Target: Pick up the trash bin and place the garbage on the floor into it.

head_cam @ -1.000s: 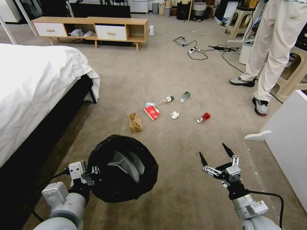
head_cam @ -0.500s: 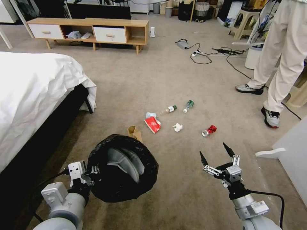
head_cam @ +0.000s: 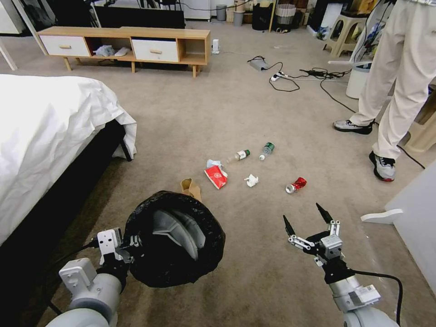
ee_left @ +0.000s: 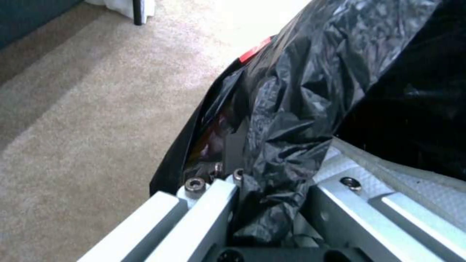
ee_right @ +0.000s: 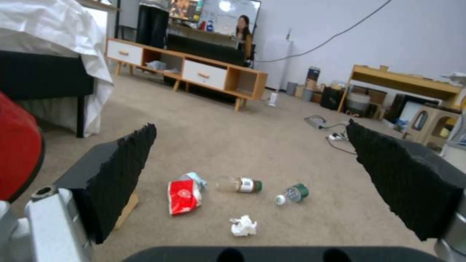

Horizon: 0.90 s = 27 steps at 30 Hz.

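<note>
My left gripper [head_cam: 129,247] is shut on the rim of the trash bin [head_cam: 175,238], a round bin lined with a crinkled black bag, held above the floor [head_cam: 204,113] at lower left. In the left wrist view the bag of the trash bin [ee_left: 311,91] is pinched in the left gripper [ee_left: 262,203]. My right gripper [head_cam: 306,218] hangs open and holds nothing. The garbage lies ahead: brown paper bag [head_cam: 190,187], red wrapper [head_cam: 215,176], white tissue [head_cam: 251,180], crushed red can [head_cam: 296,185], two bottles with green ends [head_cam: 239,156] [head_cam: 266,150]. Between the open right gripper [ee_right: 250,131] fingers I see the red wrapper [ee_right: 183,196] and white tissue [ee_right: 244,225].
A bed [head_cam: 45,136] with a white cover fills the left. A low wooden cabinet [head_cam: 127,43] stands at the back. Black cables and a power strip [head_cam: 290,75] lie toward the back, right of centre, near a white bucket [head_cam: 356,79]. A person's legs [head_cam: 399,91] and white furniture [head_cam: 413,209] are on the right.
The whole head view has shifted: the garbage sits lower and closer than a second ago, so the camera moved. Both arms keep the same pose, the bin still held.
</note>
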Tool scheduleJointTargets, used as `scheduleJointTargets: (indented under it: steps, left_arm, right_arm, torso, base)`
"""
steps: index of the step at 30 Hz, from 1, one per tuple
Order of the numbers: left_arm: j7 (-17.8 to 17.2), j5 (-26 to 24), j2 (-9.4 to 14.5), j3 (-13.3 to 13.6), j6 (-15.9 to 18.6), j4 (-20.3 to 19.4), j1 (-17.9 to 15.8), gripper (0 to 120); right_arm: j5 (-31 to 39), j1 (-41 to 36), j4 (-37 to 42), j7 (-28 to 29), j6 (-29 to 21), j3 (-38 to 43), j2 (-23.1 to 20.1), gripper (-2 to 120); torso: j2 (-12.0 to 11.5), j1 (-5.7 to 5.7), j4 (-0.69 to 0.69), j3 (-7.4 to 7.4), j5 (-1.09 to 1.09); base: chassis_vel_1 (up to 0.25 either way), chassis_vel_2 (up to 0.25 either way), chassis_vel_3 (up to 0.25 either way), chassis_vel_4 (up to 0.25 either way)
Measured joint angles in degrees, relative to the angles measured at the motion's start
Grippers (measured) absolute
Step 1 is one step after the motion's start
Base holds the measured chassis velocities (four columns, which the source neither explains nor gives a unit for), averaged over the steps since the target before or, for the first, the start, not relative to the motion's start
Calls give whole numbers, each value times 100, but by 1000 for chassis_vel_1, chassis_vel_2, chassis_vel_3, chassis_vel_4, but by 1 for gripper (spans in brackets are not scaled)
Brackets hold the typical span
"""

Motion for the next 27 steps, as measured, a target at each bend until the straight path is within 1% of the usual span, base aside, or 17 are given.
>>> scheduleJointTargets:
  steps: [8, 12, 15, 20, 23, 24, 25, 27]
  left_arm:
    - [0, -13, -4, -14, 0, 17, -16, 0]
    - [0, -13, -20, -16, 0, 25, -22, 0]
    - [0, -12, -32, -11, 0, 31, -25, 0]
    - [0, -10, -39, -11, 0, 33, -27, 0]
    - [0, -9, -39, -14, 0, 33, -26, 0]
    - [0, -9, -39, -14, 0, 33, -26, 0]
    - [0, -9, -39, -18, 0, 31, -24, 0]
    - [0, -10, -42, -18, 1, 30, -22, 0]
  right_arm:
    - [63, 41, -59, -140, 62, 7, 4, 100]
    - [77, 45, -72, -155, 72, 7, -3, 100]
    - [87, 46, -80, -156, 79, 11, -13, 100]
    - [101, 52, -87, -156, 86, 11, -25, 100]
    - [109, 54, -88, -135, 87, -6, -23, 100]
    - [109, 54, -88, -135, 87, -6, -23, 100]
    - [110, 48, -89, -100, 77, -30, -21, 100]
    - [107, 49, -89, -75, 66, -35, -20, 100]
  torso:
    - [0, 0, 0, 0, 0]
    - [0, 0, 0, 0, 0]
    - [0, 0, -1, 0, 0]
    - [0, 0, 1, 1, 1]
    - [0, 0, -1, 1, -3]
    - [0, 0, -1, 1, -3]
    - [0, 0, -1, 2, 2]
    - [0, 0, 0, 0, 0]
  base:
    - [0, 0, 0, 0]
    - [-95, 90, 82, -70]
    - [-145, 141, 190, -123]
    - [-249, 201, 252, -204]
    - [-272, 208, 269, -233]
    - [-294, 208, 271, -261]
    - [-274, 258, 278, -253]
    - [-300, 287, 278, -281]
